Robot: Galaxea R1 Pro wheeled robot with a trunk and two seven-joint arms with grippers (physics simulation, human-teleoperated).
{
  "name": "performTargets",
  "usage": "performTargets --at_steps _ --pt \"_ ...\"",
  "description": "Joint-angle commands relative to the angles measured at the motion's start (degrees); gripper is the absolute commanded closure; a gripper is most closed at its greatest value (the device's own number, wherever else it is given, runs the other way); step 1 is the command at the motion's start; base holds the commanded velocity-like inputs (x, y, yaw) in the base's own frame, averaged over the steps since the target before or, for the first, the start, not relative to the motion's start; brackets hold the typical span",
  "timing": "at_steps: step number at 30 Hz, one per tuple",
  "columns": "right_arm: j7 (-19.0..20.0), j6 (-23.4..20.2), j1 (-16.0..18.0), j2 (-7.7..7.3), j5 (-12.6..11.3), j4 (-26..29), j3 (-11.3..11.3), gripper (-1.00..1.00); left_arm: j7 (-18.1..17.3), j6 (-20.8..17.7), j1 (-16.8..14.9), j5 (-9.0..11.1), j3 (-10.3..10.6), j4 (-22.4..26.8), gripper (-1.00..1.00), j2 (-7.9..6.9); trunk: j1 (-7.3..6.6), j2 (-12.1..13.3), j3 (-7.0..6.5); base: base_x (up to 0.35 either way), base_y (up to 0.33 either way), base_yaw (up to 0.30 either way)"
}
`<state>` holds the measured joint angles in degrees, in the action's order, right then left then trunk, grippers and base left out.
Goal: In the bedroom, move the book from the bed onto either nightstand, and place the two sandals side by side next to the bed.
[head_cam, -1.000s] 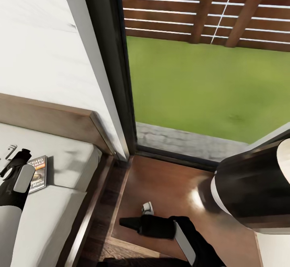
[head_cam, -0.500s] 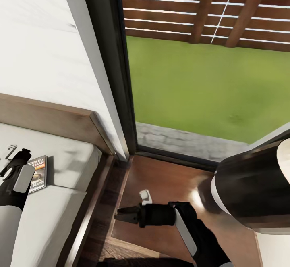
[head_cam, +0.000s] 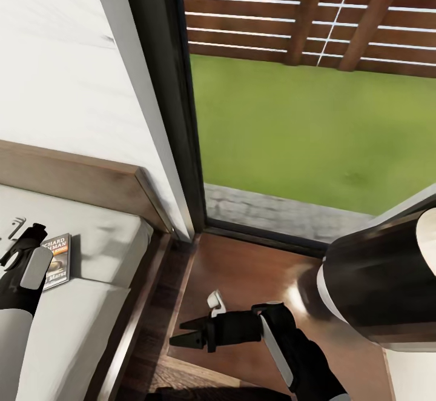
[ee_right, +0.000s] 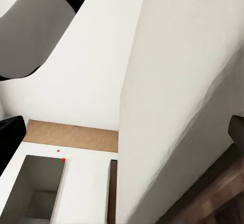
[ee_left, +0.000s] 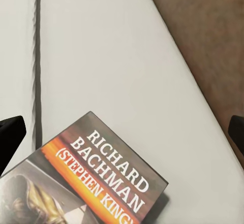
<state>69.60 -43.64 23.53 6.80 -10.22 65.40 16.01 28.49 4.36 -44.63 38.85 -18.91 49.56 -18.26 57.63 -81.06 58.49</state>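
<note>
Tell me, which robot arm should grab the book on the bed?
Probably the left. The left end effector hovers open right beside the book on the bed, and its wrist view looks straight down at the cover. The right end effector is over the nightstand, farther away.

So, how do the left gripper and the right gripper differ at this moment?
The left gripper hangs over the bed, beside the book; the right gripper is over the nightstand. The left points toward the headboard; the right points sideways toward the bed. Both are black, open and empty.
</note>
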Motion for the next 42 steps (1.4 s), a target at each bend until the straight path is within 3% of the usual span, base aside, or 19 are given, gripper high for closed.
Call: performTargets --at_steps 1,5,20,32,42 --pt "-0.1 -0.4 0.0 0.02 -0.3 0.0 0.0 -1.0 0.1 0.4 0.0 0.6 0.1 0.0 -1.0 -0.03 0.0 0.0 0.03 0.0 0.0 0.0" --pt "-0.1 -0.4 0.0 -0.01 -0.3 0.0 0.1 -1.0 0.2 0.3 0.0 0.6 0.1 0.0 -1.0 -0.03 0.0 0.0 0.03 0.0 0.0 0.0" --pt "0.0 -0.3 0.0 -0.03 -0.3 0.0 0.1 -1.0 0.2 0.4 0.1 0.6 0.1 0.0 -1.0 -0.03 3.29 -6.0 2.72 0.0 0.0 0.0" --pt "0.0 -0.3 0.0 -0.03 -0.3 0.0 0.1 -1.0 0.2 0.6 0.2 0.5 -0.1 0.0 -1.0 -0.11 3.29 -6.0 2.72 0.0 0.0 0.0" --pt "0.0 -0.3 0.0 -0.03 -0.3 0.0 0.1 -1.0 0.2 2.4 0.2 0.5 -0.1 0.0 -1.0 -1.5 3.29 -6.0 2.72 0.0 0.0 0.0"
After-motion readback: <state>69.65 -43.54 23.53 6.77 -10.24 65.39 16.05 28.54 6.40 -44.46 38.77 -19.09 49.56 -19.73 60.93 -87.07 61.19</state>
